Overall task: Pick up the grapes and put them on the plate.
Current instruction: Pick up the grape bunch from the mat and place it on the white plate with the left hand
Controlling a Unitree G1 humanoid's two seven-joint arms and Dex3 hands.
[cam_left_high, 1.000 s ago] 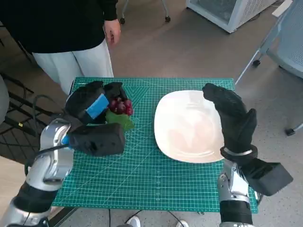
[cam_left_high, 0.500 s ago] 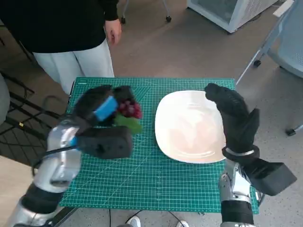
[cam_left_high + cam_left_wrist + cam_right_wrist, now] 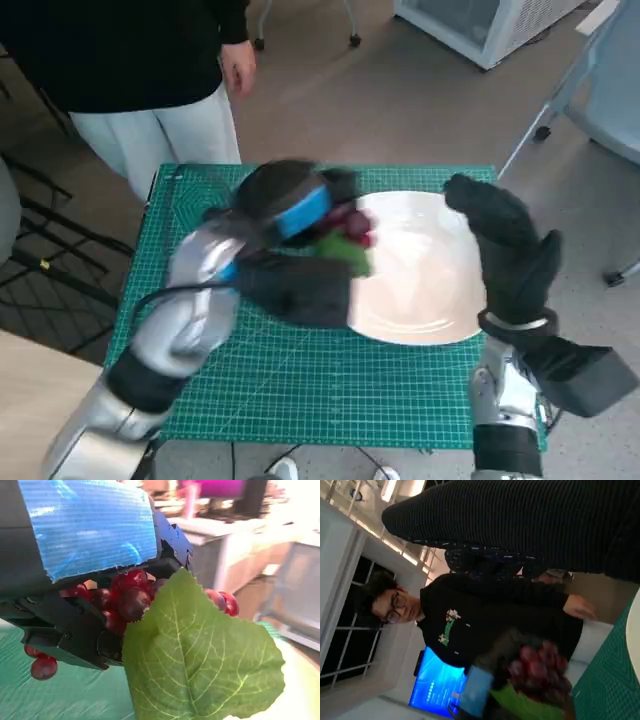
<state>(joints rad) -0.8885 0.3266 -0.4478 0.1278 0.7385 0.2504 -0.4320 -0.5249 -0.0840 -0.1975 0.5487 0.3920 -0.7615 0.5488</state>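
My left hand (image 3: 290, 205) holds a bunch of dark red grapes (image 3: 352, 226) with a green leaf (image 3: 343, 252), lifted off the mat at the white plate's (image 3: 430, 290) near-left rim. The left wrist view shows the grapes (image 3: 127, 600) held under the blue-taped hand (image 3: 85, 555), the leaf (image 3: 200, 660) hanging in front. My right hand (image 3: 505, 245) in its black glove stands upright over the plate's right side, fingers apart, holding nothing. In the right wrist view the grapes (image 3: 540, 672) appear blurred, with the glove (image 3: 520, 520) as a dark band.
A green cutting mat (image 3: 300, 390) covers the small table. A person in a black top and white trousers (image 3: 150, 120) stands at the far left edge, one hand hanging down. Chair bases and a white cabinet (image 3: 480, 25) stand on the floor beyond.
My left hand has lifted the grapes from the mat's far left and carried them right, to the plate's edge. My right hand has barely moved.
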